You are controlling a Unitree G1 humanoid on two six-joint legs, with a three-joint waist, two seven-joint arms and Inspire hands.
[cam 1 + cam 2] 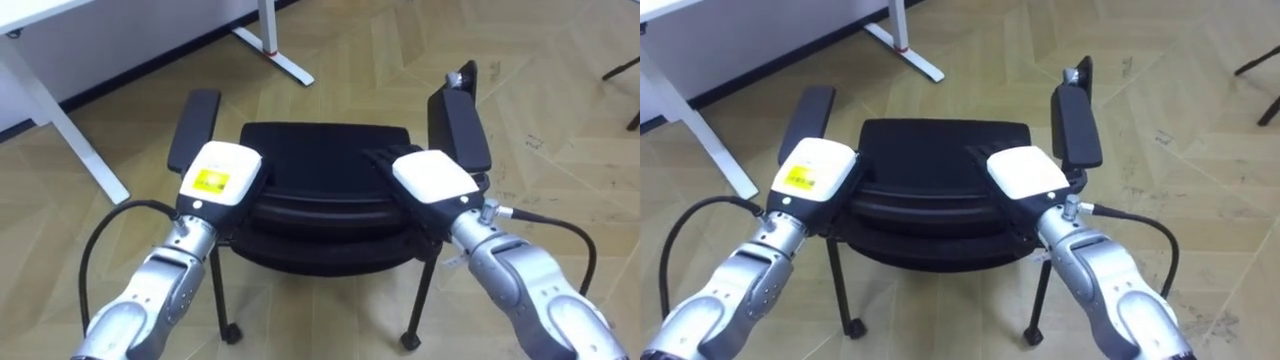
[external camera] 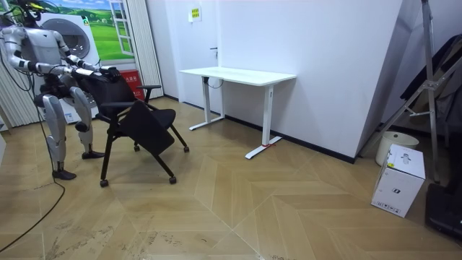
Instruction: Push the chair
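Housework trial: the robot's left hand [image 1: 220, 172] and right hand [image 1: 432, 178] rest on the top edge of the black chair [image 1: 320, 150], on the side turned away from the white counter [image 2: 238, 74]. The white backs of both hands stand out against the dark frame. Whether either hand lies spread flat or is clasped round the edge cannot be told.

The hands sit about level, one toward each end of the backrest, just inside the left armrest [image 1: 194, 128] and the right armrest [image 1: 465, 130]. The chair stands on castors [image 1: 231, 332] on the wood floor [image 1: 560, 110], near the counter but apart from it. The robot stands upright behind it, farther from the counter than the chair is. In the room view the writing tablet hangs tilted down at the chair's side.

The step in hand looks like the push itself, just being set up. Done well, it calls for equal pressure through both hands, since a stronger shove on one side would probably swing the castors and turn the chair off line. Force should likely go forward, not downward, as weight on a high backrest could tip the light frame. The counter's foot [image 1: 285, 62] lies ahead of the chair, so the line of travel probably needs watching to avoid catching a castor on it. Short, even steps in time with the arms should help the chair roll smoothly.
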